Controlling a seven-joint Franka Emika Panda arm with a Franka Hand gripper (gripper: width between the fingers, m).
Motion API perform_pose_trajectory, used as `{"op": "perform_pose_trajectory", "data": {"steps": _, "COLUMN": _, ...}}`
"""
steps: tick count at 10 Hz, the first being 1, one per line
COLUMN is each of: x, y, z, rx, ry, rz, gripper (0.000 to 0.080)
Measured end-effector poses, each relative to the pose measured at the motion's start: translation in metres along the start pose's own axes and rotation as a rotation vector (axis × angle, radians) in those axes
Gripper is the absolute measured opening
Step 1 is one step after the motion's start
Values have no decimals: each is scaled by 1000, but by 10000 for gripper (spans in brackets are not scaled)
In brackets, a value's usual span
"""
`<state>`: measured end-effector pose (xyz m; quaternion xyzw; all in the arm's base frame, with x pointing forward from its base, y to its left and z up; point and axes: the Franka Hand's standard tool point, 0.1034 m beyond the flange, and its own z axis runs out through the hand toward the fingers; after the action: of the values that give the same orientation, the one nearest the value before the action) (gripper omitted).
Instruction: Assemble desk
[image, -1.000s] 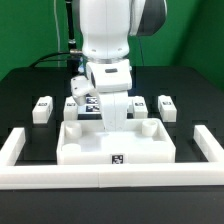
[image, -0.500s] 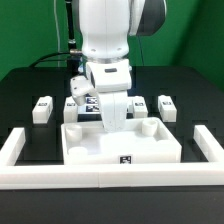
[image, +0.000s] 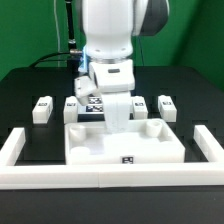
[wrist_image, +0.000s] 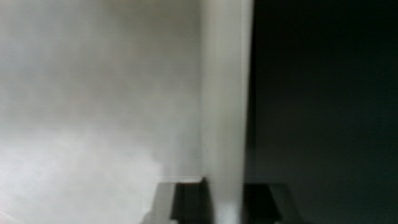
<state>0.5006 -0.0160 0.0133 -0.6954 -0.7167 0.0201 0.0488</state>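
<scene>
The desk's white tabletop (image: 90, 148) lies rim-up on the black table, just behind the front border wall. My gripper (image: 118, 124) reaches straight down onto the tabletop's far rim, and its jaws are shut on that thin rim wall. In the wrist view the rim (wrist_image: 224, 90) runs as a narrow white strip into my gripper (wrist_image: 224, 202), with a dark finger (wrist_image: 185, 203) on either side. Several short legs stand in a row behind the tabletop; one leg (image: 42, 107) is at the exterior view's left and another leg (image: 166, 104) at its right.
A low white U-shaped border wall (image: 110, 179) closes the front, with arms at the exterior view's left (image: 17, 147) and right (image: 208, 143). The tabletop sits close against its front run. Two more legs (image: 72, 106) (image: 139, 104) flank the arm.
The jaws have closed onto the tabletop's far rim. The tabletop has slid a little toward the exterior view's right, and the arm has shifted with it.
</scene>
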Motion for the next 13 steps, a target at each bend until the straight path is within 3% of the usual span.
{"op": "perform_pose_trajectory", "data": {"steps": 4, "x": 43, "y": 24, "z": -4, "rx": -25, "ry": 13, "rz": 79, "gripper": 64}}
{"op": "perform_pose_trajectory", "data": {"steps": 7, "x": 44, "y": 24, "z": -1, "rx": 7, "ry": 7, "rz": 109, "gripper": 64}}
{"op": "perform_pose_trajectory", "data": {"steps": 9, "x": 44, "y": 24, "z": -1, "rx": 10, "ry": 8, "rz": 101, "gripper": 64}}
{"op": "perform_pose_trajectory", "data": {"steps": 10, "x": 44, "y": 24, "z": 0, "rx": 11, "ry": 8, "rz": 103, "gripper": 113}}
{"op": "perform_pose_trajectory", "data": {"steps": 11, "x": 44, "y": 24, "z": 0, "rx": 11, "ry": 8, "rz": 104, "gripper": 113}}
{"op": "perform_pose_trajectory", "data": {"steps": 12, "x": 43, "y": 24, "z": 0, "rx": 11, "ry": 8, "rz": 104, "gripper": 299}}
{"op": "perform_pose_trajectory", "data": {"steps": 13, "x": 43, "y": 24, "z": 0, "rx": 11, "ry": 8, "rz": 104, "gripper": 299}}
